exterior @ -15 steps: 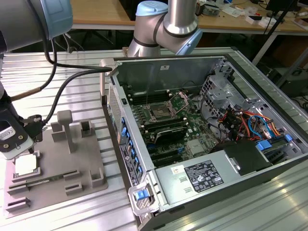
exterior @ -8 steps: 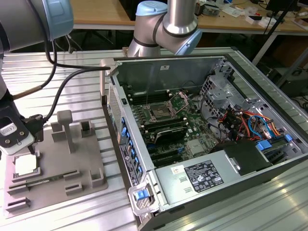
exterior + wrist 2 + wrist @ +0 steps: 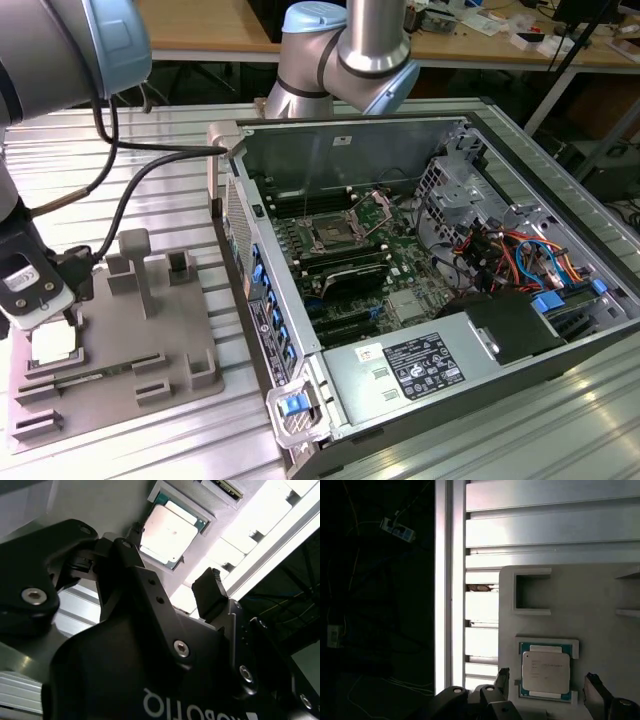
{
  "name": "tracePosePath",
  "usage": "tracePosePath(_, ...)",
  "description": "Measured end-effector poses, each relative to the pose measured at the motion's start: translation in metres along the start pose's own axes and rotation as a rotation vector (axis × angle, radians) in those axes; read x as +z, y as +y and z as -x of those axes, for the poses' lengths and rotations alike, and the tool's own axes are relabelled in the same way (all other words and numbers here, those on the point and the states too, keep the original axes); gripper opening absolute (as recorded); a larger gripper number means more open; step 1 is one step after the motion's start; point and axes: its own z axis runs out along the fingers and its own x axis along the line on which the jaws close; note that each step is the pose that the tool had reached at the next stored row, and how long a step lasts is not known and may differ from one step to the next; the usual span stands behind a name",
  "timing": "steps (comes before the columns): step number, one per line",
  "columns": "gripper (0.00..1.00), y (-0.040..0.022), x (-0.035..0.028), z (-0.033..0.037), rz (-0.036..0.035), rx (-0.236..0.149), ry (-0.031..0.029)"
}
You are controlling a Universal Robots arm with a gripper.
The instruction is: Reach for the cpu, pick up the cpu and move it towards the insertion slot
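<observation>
The black two-fingered gripper [image 3: 42,312] is hovering low over the flat grey plastic fixture plate [image 3: 150,350] at the exterior view's left, on the slatted aluminium table [image 3: 560,430]. In the first wrist view its fingers [image 3: 502,680] are standing apart, one on either side of the small square silvery-topped cpu [image 3: 545,670], clear of its edges. The cpu is lying flat in a square recess of that plate. The insertion slot [image 3: 330,235], a shiny metal-framed socket on green circuit board, is sitting well apart to the right, inside the open grey computer case [image 3: 340,150].
</observation>
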Motion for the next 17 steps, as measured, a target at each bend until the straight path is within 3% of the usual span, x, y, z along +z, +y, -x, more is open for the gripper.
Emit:
tracePosePath(3,0.69,0.0002,0.0081,0.0000,-0.0041,0.000,0.0002)
tracePosePath(4,0.75,0.0002,0.0100,0.0000,-0.0044,0.000,0.0001)
tracePosePath(10,0.75,0.0009,0.0235,0.0000,-0.0074,0.000,0.0002)
tracePosePath(12,0.75,0.0011,0.0322,0.0000,-0.0074,0.000,0.0002)
tracePosePath(17,0.75,0.0012,0.0375,0.0000,-0.0075,0.001,0.0003)
